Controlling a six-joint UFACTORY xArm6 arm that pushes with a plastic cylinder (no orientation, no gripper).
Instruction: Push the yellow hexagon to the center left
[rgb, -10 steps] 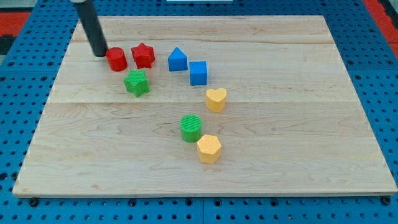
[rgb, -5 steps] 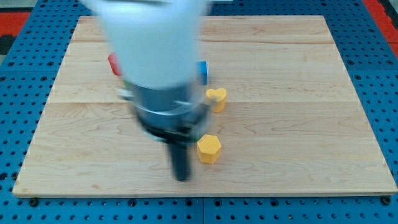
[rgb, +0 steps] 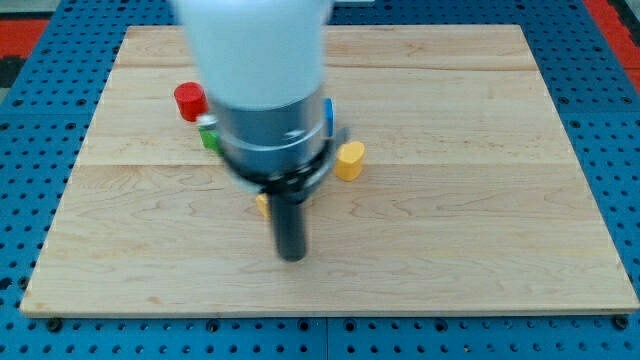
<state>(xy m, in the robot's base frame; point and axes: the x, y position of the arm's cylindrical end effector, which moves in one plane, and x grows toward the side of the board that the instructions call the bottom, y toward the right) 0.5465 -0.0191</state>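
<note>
Only a small yellow sliver shows just left of my rod, which I take to be the yellow hexagon (rgb: 261, 205); the arm hides the rest of it. My tip (rgb: 291, 256) rests on the board a little below and right of that sliver. The big white and grey arm body fills the middle of the camera view.
A yellow heart (rgb: 350, 160) lies right of the arm. A red cylinder (rgb: 188, 100) sits at the upper left, with a sliver of the green star (rgb: 208, 135) below it. An edge of the blue cube (rgb: 328, 112) shows. The arm hides other blocks. The wooden board (rgb: 500, 200) lies on a blue pegboard.
The arm swept from the top left down to the board's lower middle. The yellow hexagon has gone from right of the rod to up and left, now mostly hidden.
</note>
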